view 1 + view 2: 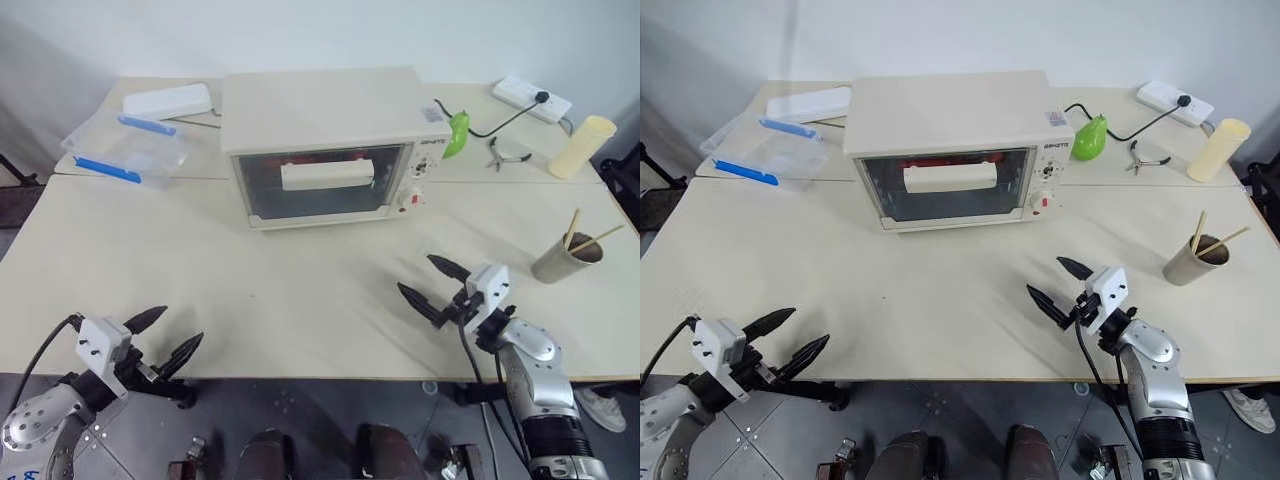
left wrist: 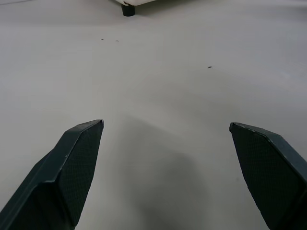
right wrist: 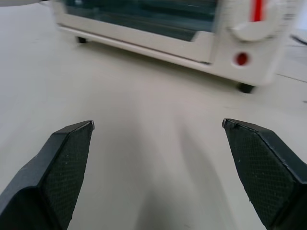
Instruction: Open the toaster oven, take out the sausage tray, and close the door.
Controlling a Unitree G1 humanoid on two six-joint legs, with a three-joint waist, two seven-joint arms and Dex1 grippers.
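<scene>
Two grippers hover low at the near table edge, one toaster oven waiting beyond.

Left gripper (image 1: 168, 337) sits at the front-left corner, fingers spread wide and empty; right gripper (image 1: 432, 284) floats over the table (image 1: 300, 290) nearer the oven, its two fingers also apart, holding nothing. One toaster oven (image 1: 325, 140) stands mid-table, long axis running left to right, its glass front facing the robot, knobs at its right end. One door (image 1: 325, 185), upright and shut, bar handle (image 1: 326, 175) lying crosswise. Red shapes show behind the glass; the tray itself cannot be made out.
</scene>
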